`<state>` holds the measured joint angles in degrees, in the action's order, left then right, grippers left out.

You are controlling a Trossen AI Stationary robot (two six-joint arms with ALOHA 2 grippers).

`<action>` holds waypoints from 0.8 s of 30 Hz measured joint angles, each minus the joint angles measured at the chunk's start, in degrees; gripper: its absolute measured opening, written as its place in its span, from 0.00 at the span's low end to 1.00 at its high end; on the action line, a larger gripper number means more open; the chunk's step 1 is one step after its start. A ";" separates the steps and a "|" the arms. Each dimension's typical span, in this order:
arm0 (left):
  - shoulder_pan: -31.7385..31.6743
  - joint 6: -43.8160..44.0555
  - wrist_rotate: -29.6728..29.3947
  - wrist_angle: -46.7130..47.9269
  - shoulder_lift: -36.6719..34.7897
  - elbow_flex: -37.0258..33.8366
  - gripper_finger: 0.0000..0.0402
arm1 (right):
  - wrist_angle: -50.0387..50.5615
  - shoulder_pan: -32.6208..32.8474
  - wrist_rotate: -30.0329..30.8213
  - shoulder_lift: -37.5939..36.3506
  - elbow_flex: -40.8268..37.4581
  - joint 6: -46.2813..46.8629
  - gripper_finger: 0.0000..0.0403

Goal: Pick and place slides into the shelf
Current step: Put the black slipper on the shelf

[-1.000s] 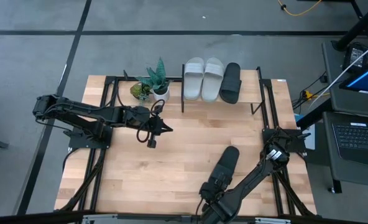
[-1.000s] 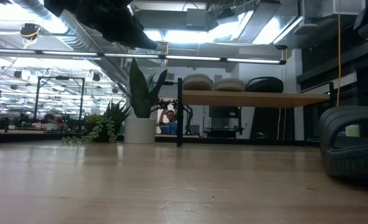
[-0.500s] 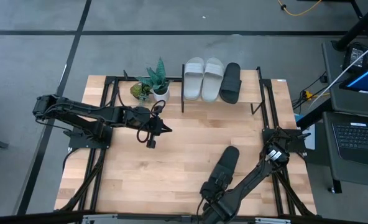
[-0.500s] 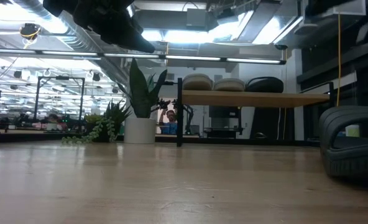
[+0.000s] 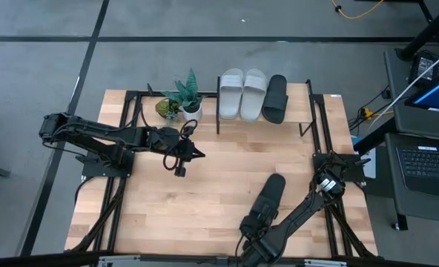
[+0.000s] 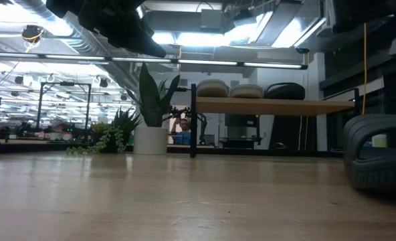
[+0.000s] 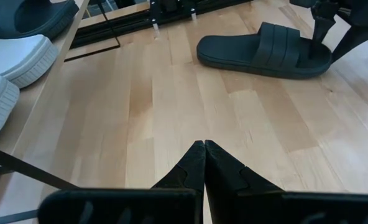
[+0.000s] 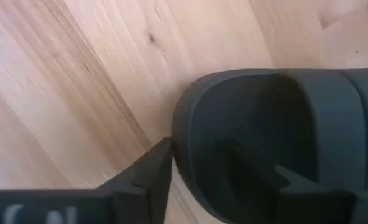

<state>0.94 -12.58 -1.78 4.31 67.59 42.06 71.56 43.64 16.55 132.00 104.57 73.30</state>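
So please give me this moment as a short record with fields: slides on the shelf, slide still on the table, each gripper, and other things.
on shelf: two white slides and one black slide, side by side on the shelf
on table: second black slide
right gripper: at the table slide's toe rim, one finger either side, not yet clamped
left gripper: shut, empty, above mid-table
other: potted plants beside the shelf

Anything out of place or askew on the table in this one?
One black slide lies alone on the tabletop, angled, while three slides sit on the shelf. The right gripper has its fingers around its edge. Nothing spilled or damaged.
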 joint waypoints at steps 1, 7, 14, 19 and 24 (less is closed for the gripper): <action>-0.01 0.02 0.00 -0.01 0.00 0.00 0.00 | 0.01 0.00 -0.17 0.00 0.00 0.00 0.35; 0.00 0.06 0.00 -0.01 0.00 0.00 0.00 | 0.04 0.00 -0.13 -0.05 0.04 0.02 0.10; 0.00 0.15 0.00 -0.01 0.00 0.00 0.00 | 0.45 -0.02 -0.15 -0.07 0.39 -0.02 0.05; 0.00 0.15 -0.01 -0.01 0.00 0.00 0.00 | 3.54 -0.03 -0.41 -0.07 3.60 0.00 0.05; -0.01 0.15 0.00 -0.01 0.00 0.00 0.00 | 9.05 0.12 -0.39 -0.07 8.71 0.06 0.05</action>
<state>0.93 -12.43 -1.78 4.29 67.59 42.06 80.61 43.76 16.16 131.94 113.29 73.36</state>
